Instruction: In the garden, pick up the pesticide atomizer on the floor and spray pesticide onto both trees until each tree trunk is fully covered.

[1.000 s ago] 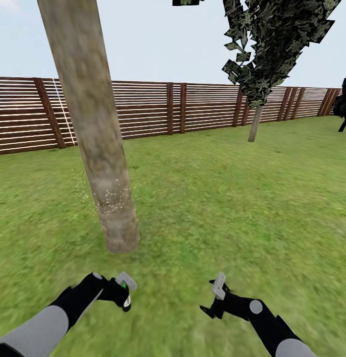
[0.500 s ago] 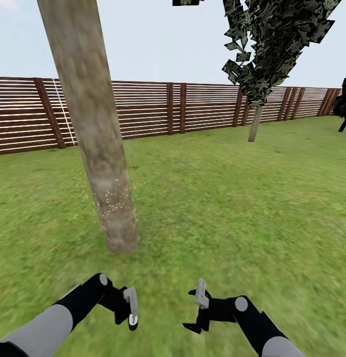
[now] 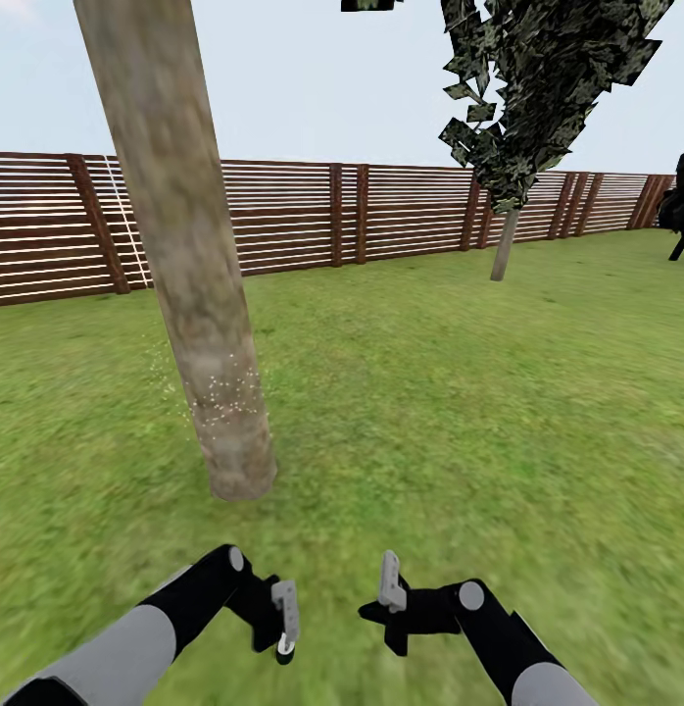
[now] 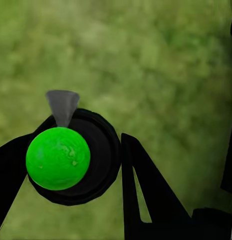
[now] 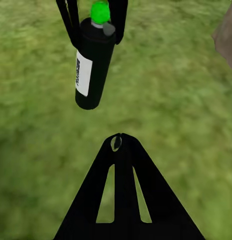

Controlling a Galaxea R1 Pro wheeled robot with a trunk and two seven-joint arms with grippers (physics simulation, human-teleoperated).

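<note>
1. The lawn [image 3: 460,412], bright green and blurry, spreads from the robot's arms out to everything else in the head view.
2. A red-brown slatted fence [image 3: 313,216] runs along the far edge of the lawn, behind the near tree trunk.
3. The near tree trunk [image 3: 185,255], thick, pale and mottled, rises from the grass just ahead of the left arm and leans slightly; small white specks dot its lower part and the air beside it.
4. A second tree [image 3: 538,108] stands well beyond the near tree trunk, close to the fence, with a dark leafy crown over a thin pale stem.
5. A small black tree [image 3: 683,211] stands farther off still, near the fence.
6. The left end effector [image 3: 271,620] hangs low over the grass, nearer the robot than the near tree trunk, and is clamped on the pesticide atomizer [image 5: 93,62]. In the right wrist view the two black fingers grip the bottle at its neck, and the dark bottle with its white label hangs below them, tilted, above the grass. In the left wrist view the bottle's bright green cap [image 4: 58,158] and grey nozzle sit between the fingers.
7. The right end effector [image 3: 389,603] hovers close beside the left one, on the side away from the near tree trunk, holding nothing; whether its jaws are apart or together cannot be told.
</note>
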